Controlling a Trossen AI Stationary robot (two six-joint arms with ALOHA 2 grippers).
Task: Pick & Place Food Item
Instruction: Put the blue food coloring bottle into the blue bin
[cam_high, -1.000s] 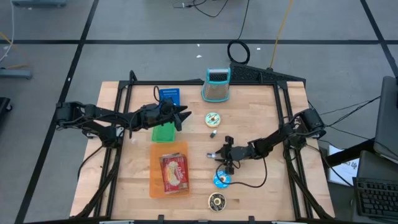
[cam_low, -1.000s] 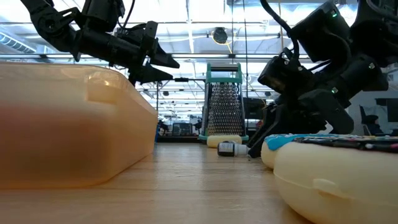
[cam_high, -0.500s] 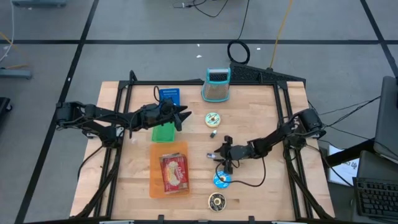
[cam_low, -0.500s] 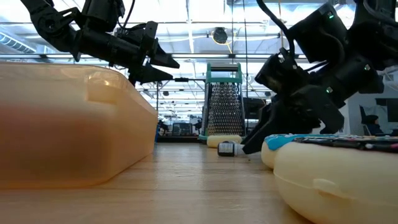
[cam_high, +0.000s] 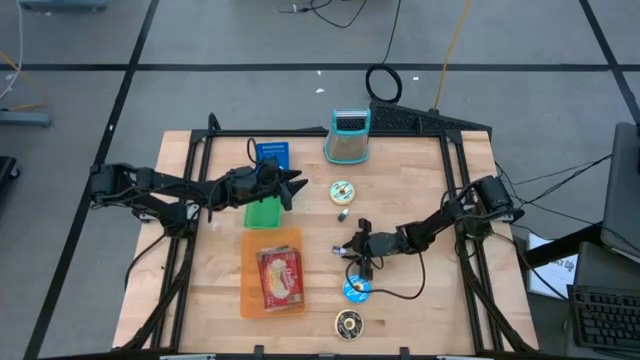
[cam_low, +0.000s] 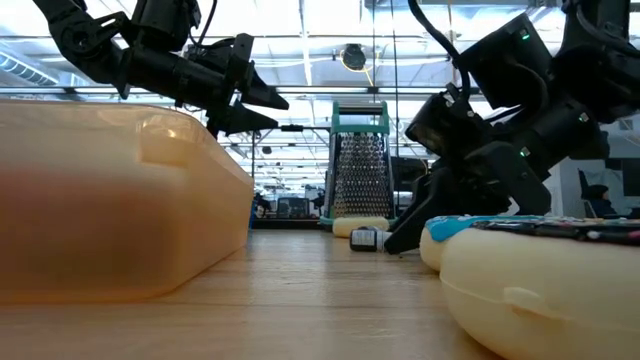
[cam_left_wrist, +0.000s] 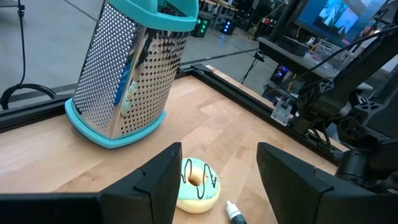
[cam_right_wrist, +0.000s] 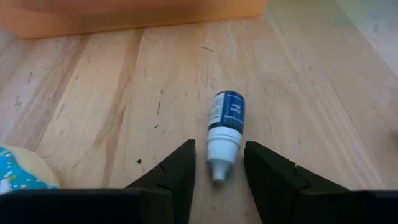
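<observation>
Lying between the right fingers (cam_right_wrist: 186, 168), small bottle (cam_right_wrist: 224, 127), ungripped

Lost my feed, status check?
Right tool open, low, straddling small bottle's cap. Left tool open, raised, facing yellow donut. Blue donut beside right tool, untouched.

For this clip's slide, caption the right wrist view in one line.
Right end effector, open, straddling the cap end of a small blue-labelled bottle lying on the wooden table.

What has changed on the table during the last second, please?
The right gripper crept slightly further toward the table's left side, low over the small bottle, fingers open, gripping nothing. The left gripper, the doughnuts and the orange tray stayed put.
</observation>
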